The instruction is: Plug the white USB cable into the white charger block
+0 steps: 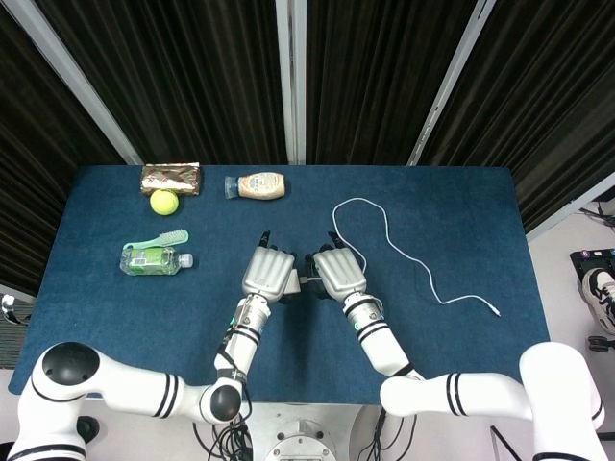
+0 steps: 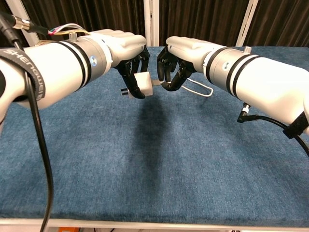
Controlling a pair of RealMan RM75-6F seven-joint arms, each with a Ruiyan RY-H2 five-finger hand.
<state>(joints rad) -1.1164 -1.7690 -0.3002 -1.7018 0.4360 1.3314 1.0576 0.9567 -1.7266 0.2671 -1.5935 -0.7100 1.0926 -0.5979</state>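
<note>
Our left hand (image 2: 126, 47) grips the charger (image 2: 143, 83) in its dark fingers (image 2: 131, 82), lifted clear of the blue table (image 2: 154, 159) near its middle — the prongs point left in the chest view. Our right hand (image 2: 181, 52) faces it, just beside, fingers curled in around the cable (image 1: 404, 250) end; the plug sits at the charger's right face, though we cannot tell whether it is seated. From the right hand the cable loops back across the table and trails off to the right, its far end lying loose. Well apart at the far left we see a ball (image 1: 163, 202), a snack packet (image 1: 171, 178), a bottle (image 1: 154, 259), a brush (image 1: 159, 240) and a sauce bottle (image 1: 257, 186).
</note>
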